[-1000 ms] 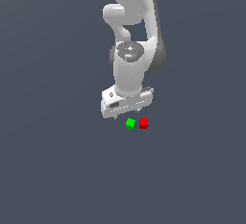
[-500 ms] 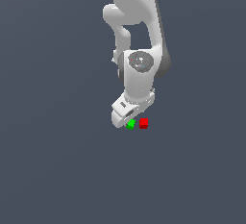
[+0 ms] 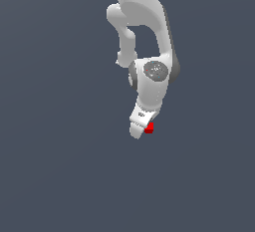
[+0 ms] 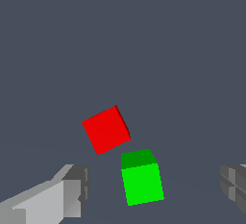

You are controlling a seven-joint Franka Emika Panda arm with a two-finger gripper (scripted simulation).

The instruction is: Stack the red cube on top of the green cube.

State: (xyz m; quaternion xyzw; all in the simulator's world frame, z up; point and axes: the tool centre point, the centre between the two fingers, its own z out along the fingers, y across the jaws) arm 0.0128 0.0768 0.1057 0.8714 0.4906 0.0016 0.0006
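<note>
The red cube (image 4: 105, 130) and the green cube (image 4: 141, 180) lie close together on the dark grey floor, apart by a small gap. In the wrist view my gripper (image 4: 153, 189) is open and empty, and the green cube lies between the two fingers (image 4: 72, 189), nearer this one. The red cube sits just beyond the finger line. In the exterior view the white gripper (image 3: 135, 129) hangs over the cubes. It hides the green cube, and only part of the red cube (image 3: 149, 128) shows at its right side.
The plain dark grey floor (image 3: 60, 176) spreads all around. The white arm (image 3: 144, 37) rises behind the cubes in the exterior view.
The arm has stretched forward and down and the hand has turned. It now sits over the cubes and hides the green one, which showed before.
</note>
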